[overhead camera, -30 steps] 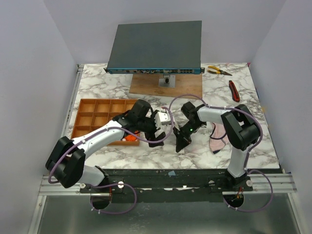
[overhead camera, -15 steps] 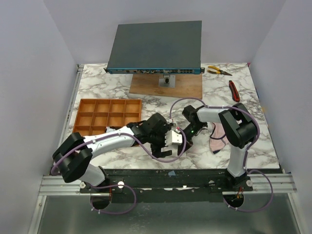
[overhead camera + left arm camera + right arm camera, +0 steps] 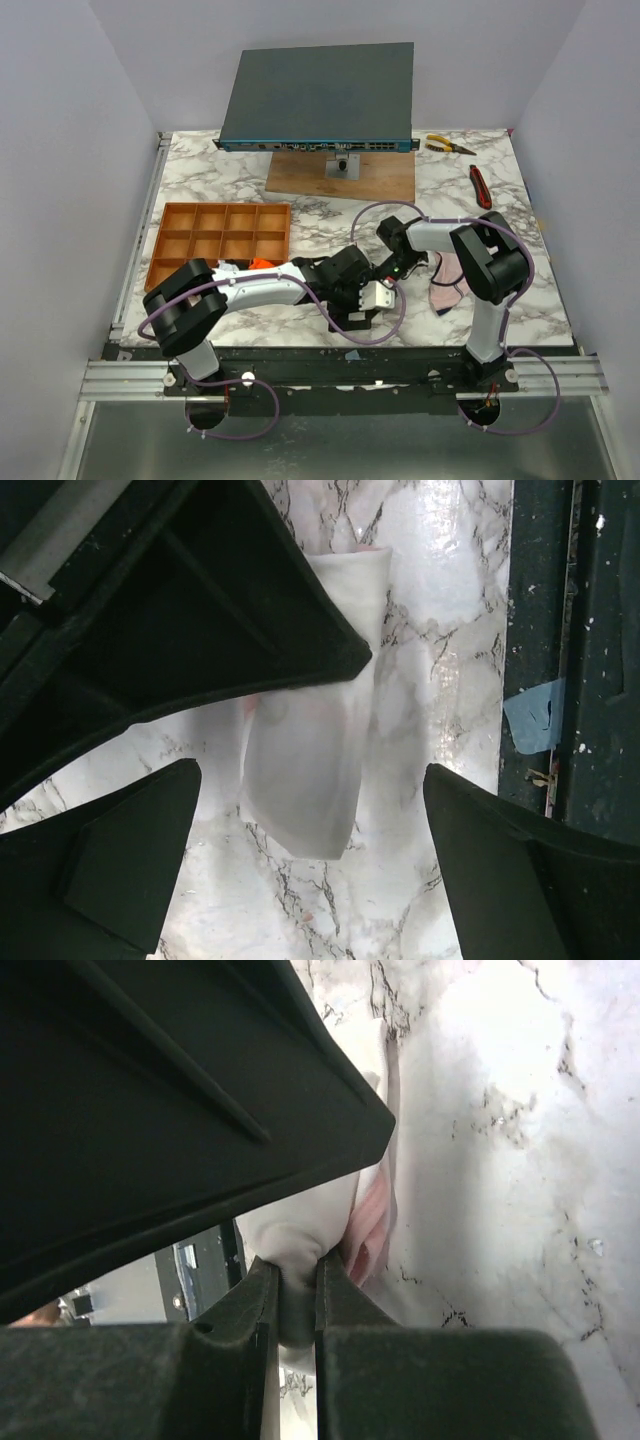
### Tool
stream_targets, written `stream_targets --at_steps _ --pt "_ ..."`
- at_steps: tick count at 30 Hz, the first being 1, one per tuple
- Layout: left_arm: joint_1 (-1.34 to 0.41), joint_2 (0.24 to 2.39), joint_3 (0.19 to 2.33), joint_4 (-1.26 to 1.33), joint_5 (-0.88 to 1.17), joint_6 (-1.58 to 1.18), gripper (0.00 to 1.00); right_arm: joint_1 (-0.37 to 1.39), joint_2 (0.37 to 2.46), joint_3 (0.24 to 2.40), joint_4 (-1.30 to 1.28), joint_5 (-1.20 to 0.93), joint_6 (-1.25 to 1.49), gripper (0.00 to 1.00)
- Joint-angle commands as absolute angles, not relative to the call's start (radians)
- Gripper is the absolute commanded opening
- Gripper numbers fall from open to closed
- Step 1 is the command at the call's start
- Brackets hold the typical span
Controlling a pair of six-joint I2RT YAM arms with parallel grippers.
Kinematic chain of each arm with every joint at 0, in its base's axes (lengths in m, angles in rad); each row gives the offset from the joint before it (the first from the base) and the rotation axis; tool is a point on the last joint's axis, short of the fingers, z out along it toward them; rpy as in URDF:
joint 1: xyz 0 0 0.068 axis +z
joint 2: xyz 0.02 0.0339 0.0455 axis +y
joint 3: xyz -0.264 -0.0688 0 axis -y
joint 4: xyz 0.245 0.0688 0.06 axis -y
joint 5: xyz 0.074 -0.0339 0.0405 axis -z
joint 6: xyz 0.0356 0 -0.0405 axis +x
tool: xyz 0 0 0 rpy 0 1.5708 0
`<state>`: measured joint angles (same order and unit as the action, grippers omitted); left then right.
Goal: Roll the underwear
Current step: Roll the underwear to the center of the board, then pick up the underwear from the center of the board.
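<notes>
A: Item one, right gripper (image 3: 297, 1272)?

B: Jaws nearly closed, pinching a fold of the cream underwear (image 3: 300, 810). A little pink shows inside the fold in the wrist view.

A: Item two, left gripper (image 3: 312, 775)?

B: Jaws spread wide and holding nothing. It hangs over the same garment with one finger on either side, and I see no contact.

A: Where is the garment?

B: On the marble table (image 3: 540, 250), near the front edge and between the two arms. It lies as a narrow, partly folded strip running out from the right jaws.

A: Other stock?

B: Pink underwear (image 3: 447, 283) lies flat beside the right arm. Orange underwear (image 3: 262, 263) sits in the compartment tray (image 3: 160, 245).

A: Handling note for the step?

B: As I judge it, rolling is barely begun. The right pinch should anchor its end. The left fingers should come down on the free end, keep the strip's edges square, and turn it over tightly toward the held end. Slack or a skewed first turn would likely give a loose, cone-shaped roll.
</notes>
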<state>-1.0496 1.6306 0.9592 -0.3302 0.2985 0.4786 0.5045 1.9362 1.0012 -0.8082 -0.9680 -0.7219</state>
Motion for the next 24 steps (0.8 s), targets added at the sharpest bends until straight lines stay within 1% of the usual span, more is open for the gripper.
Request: stream_targets --at_steps 1,8,11,17,22,24 --pt "-1.058 1.682 1.013 -0.291 0.247 0.473 0.99 0.517 2.004 0.929 -0.707 -0.598 -0.793 0.01" --pt "-1.066 1.715 1.003 -0.251 0.237 0.451 0.99 0.517 2.010 0.933 -0.713 -0.601 -0.790 0.01" --pt "-1.066 1.669 0.918 -0.146 0.204 0.427 0.99 0.504 2.010 0.923 -0.719 -0.609 -0.791 0.01" --pt "-1.073 1.598 0.814 -0.039 0.143 0.396 0.99 0.470 2.025 0.945 -0.733 -0.622 -0.787 0.01" --pt "-1.097 1.611 0.805 -0.029 0.125 0.418 0.99 0.468 2.043 0.957 -0.739 -0.626 -0.782 0.01" --pt "-1.104 1.626 0.832 -0.060 0.149 0.427 0.97 0.466 2.050 0.963 -0.745 -0.627 -0.783 0.01"
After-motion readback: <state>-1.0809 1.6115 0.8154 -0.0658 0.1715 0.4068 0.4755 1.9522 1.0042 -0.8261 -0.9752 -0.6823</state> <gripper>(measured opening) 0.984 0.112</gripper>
